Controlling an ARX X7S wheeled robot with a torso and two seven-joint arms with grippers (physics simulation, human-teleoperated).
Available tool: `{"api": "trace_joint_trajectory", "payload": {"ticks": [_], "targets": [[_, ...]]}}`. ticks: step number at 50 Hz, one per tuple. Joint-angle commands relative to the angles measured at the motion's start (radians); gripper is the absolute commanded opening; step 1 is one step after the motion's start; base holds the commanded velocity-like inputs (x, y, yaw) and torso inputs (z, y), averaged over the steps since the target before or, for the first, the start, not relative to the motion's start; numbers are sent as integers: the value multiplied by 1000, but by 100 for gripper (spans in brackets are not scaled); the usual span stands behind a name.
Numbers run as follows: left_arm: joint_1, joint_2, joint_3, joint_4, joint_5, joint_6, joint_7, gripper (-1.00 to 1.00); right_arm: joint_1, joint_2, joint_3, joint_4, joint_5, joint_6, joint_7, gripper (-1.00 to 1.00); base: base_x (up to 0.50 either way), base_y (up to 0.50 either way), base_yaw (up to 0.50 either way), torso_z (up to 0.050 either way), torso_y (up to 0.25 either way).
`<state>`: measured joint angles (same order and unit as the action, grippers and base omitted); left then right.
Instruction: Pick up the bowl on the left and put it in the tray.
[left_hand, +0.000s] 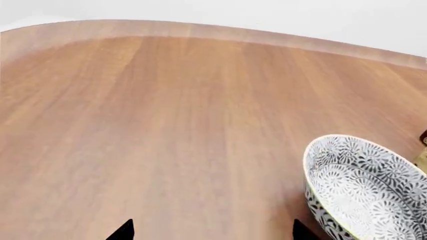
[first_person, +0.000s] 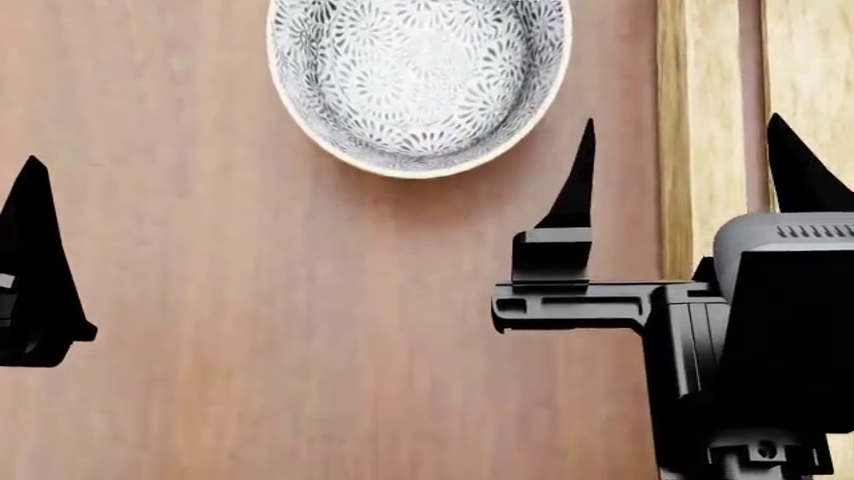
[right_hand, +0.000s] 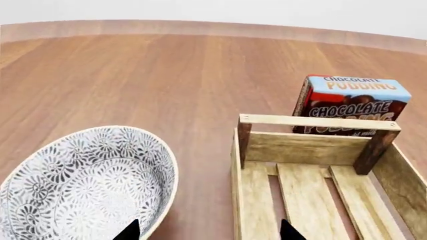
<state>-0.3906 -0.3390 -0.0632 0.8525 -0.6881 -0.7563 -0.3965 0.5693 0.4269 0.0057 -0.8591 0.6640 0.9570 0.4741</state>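
The bowl, white with a fine grey floral pattern, sits upright on the wooden table at the top of the head view. The light-wood tray lies to its right. My right gripper is open, one finger near the bowl's right side and the other over the tray. In the right wrist view the open gripper straddles the gap between the bowl and the tray. My left gripper is open over bare table, and the bowl is off to one side of it.
A chocolate pudding box stands just beyond the tray's far end board. The tabletop runs to a curved edge against a white background. Only one finger of the left gripper shows at the head view's left edge.
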Motion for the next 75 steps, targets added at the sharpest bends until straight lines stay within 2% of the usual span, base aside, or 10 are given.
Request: {"api": "trace_joint_trajectory", "payload": {"ticks": [1,10,21,24,25,36,50,66,67,75], "targets": [[12,-3,2,-8,5,17,0,100,-5,16,-40,17,-30,-40,-26,100,0,0,0,1,-250],[19,-2,6,-30,17,18,-15,100,119,138,-314,131,-216,-143,-197,100,0,0,0,0,-56],[21,-6,-7,-29,-4,10,-25,100,422,262,-695,188,-356,-143,-542,100,0,0,0,0,0],[21,-8,-6,-29,-5,11,-27,100,422,262,-696,189,-356,-144,-542,100,0,0,0,0,0],[23,-9,-12,-27,-11,10,-28,100,473,269,-798,227,-415,-160,-612,100,0,0,0,0,0],[27,-15,-8,-30,-13,14,-30,100,532,245,-920,403,-498,-227,-690,100,0,0,0,0,0],[26,-16,-5,-30,-13,21,-41,100,538,216,-927,663,-520,-344,-702,100,0,0,0,0,0],[32,-17,16,-39,-3,34,-40,100,510,189,-956,788,-556,-433,-682,100,0,0,0,0,-6],[33,-18,15,-40,-2,36,-40,100,507,187,-961,794,-562,-439,-678,-100,0,0,0,0,-13],[40,-21,10,-48,-3,48,-37,100,492,182,-977,800,-577,-457,-669,-100,0,0,0,0,-5]]}}
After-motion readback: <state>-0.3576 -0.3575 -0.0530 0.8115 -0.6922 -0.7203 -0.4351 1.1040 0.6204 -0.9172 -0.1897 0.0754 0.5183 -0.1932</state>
